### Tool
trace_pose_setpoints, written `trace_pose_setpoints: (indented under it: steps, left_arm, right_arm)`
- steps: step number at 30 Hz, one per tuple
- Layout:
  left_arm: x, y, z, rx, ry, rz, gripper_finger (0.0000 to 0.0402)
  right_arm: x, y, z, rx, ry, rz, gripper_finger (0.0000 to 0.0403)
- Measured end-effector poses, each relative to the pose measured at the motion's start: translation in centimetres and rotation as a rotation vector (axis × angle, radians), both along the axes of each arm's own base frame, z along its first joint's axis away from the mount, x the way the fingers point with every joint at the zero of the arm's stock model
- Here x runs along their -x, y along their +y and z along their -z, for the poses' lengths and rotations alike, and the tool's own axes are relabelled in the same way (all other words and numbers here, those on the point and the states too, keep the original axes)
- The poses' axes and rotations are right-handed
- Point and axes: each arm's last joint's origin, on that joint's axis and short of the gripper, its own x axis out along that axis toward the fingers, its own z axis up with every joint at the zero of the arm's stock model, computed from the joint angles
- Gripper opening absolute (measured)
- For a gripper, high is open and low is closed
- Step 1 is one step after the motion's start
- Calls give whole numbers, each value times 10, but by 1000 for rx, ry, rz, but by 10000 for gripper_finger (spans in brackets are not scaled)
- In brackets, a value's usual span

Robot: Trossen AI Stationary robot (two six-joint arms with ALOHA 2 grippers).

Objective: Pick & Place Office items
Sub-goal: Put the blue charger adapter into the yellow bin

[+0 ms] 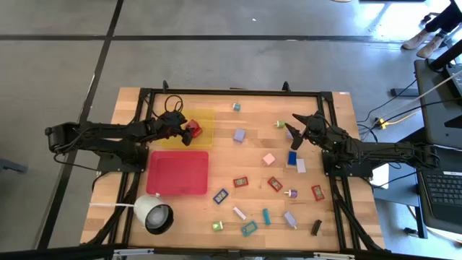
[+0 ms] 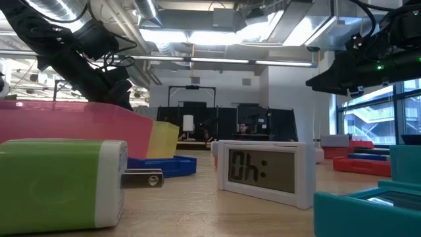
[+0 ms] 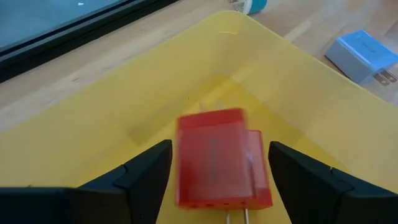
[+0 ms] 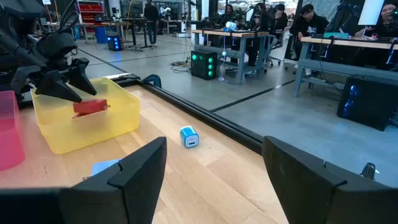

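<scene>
My left gripper (image 1: pixel 189 131) hangs open over the yellow tray (image 1: pixel 209 120) at the table's far left, slanting down into it. A red plug-like block (image 3: pixel 217 158), one of the office items, shows blurred between the fingertips, and just below them (image 4: pixel 90 107) in the right wrist view, inside the tray; I see no finger on it. My right gripper (image 1: pixel 296 127) waits open at the table's right, level, nothing between its fingers (image 4: pixel 205 180). Several small coloured pieces lie scattered over the wood, such as a blue plug (image 1: pixel 239 135) and a pink block (image 1: pixel 269 159).
A red tray (image 1: pixel 177 172) lies just nearer than the yellow one. A white round cup-like thing (image 1: pixel 155 215) with a cord sits at the near left. A small blue piece (image 4: pixel 189 137) lies by the far edge. A black frame (image 1: pixel 238 92) borders the table.
</scene>
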Motion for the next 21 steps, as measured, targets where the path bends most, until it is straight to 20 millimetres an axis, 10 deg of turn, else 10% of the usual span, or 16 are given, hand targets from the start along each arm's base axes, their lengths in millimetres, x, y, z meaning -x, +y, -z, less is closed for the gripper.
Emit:
trace_pose_setpoints:
  steps: [21]
  left_arm:
    - [-27,-4,-38,-274,-364,248,287]
  right_arm:
    - [0,0,0,0,0,0,269]
